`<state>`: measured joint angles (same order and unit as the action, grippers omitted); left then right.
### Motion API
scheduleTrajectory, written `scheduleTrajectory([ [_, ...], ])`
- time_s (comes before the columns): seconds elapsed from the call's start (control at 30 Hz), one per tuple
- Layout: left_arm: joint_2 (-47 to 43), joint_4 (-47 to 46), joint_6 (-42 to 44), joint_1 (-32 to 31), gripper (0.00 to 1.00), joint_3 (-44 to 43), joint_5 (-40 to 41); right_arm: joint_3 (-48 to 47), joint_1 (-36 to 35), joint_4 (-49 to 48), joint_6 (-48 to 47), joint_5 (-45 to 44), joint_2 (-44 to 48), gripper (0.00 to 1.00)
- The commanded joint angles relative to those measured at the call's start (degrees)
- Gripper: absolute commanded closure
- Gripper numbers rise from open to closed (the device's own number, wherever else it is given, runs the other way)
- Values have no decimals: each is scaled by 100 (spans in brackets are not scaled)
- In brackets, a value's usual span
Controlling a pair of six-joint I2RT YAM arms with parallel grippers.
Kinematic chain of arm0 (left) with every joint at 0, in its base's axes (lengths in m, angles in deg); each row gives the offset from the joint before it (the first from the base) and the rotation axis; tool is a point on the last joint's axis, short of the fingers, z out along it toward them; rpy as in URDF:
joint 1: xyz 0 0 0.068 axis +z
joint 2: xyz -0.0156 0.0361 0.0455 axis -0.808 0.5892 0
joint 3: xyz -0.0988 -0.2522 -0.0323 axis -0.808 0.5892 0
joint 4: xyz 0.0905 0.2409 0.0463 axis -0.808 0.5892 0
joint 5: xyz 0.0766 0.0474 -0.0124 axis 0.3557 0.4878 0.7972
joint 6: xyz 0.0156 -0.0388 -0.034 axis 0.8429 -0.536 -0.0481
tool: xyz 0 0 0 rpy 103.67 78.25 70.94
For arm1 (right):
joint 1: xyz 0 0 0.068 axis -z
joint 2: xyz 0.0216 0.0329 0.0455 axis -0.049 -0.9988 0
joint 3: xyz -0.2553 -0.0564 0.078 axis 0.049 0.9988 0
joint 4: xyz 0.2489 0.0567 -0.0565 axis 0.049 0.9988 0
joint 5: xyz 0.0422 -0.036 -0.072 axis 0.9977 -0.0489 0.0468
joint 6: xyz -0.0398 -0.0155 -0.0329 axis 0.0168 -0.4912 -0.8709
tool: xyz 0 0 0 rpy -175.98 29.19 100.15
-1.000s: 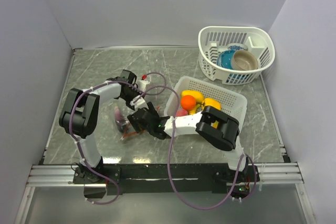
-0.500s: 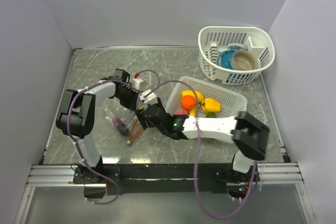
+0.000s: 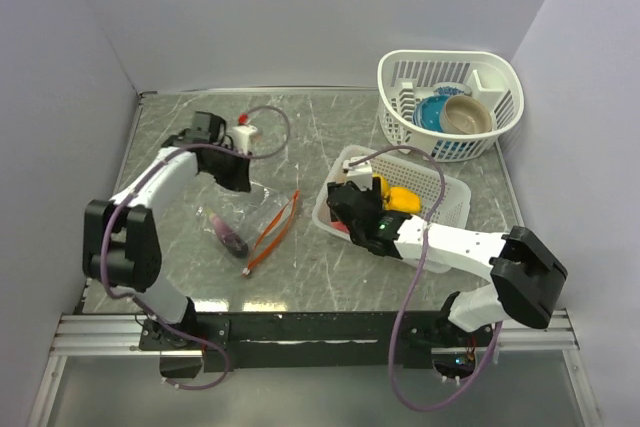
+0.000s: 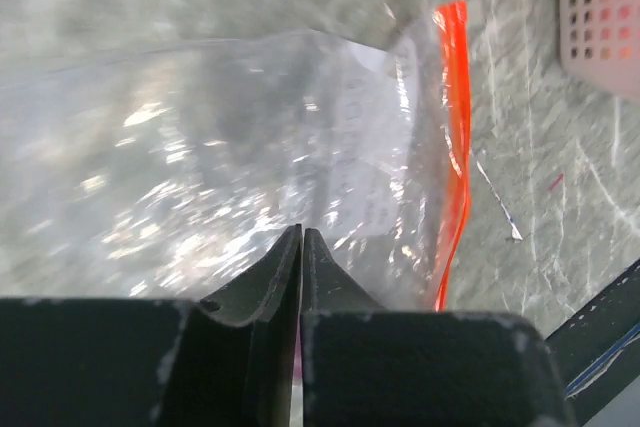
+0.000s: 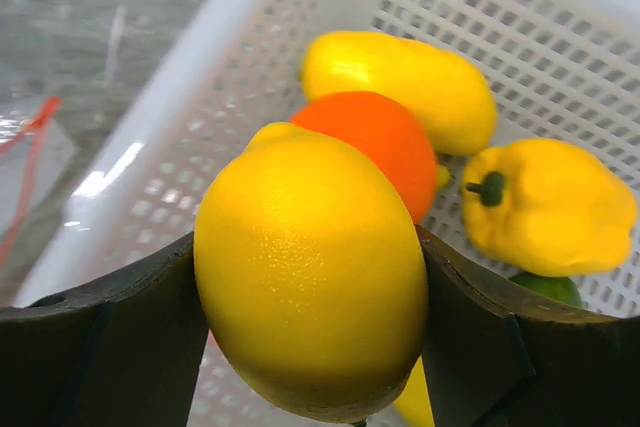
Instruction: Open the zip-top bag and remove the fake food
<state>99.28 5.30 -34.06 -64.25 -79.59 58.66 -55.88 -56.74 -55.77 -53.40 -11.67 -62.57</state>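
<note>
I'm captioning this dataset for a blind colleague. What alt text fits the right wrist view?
The right tool grips a yellow lemon between its dark fingers, over a white mesh basket holding an orange, a long yellow fruit and a yellow pepper. The bag's red strip shows far left.

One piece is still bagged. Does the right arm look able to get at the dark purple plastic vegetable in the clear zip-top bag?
Probably not yet: the right tool is shut on a yellow plastic lemon at the white mesh basket.
</note>
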Motion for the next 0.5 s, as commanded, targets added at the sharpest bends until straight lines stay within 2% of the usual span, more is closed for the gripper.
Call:
scheduleTrajectory([
  [0.0, -584, 531, 359, 770, 88, -192, -339, -163, 41, -28, 238, -515, -23, 19],
  [0.03, -629, 558, 447, 910, 88, -148, -303, -303, 32, 43, 212, -576, -76, 6],
  [0.07, -655, 584, 544, 1199, 88, -8, -242, -366, 23, 61, 194, -646, -68, 0],
  [0.27, -384, 154, 1037, 2097, 93, 756, 154, -524, -749, -764, -754, -612, 152, 0],
  [0.4, -23, -65, 1055, 2344, 93, 819, 110, -735, -1347, -1064, -1256, -427, -251, 0],
  [0.47, 117, -118, 1028, 2362, 93, 819, 14, -744, -1515, -1143, -1300, -199, -506, 3],
])
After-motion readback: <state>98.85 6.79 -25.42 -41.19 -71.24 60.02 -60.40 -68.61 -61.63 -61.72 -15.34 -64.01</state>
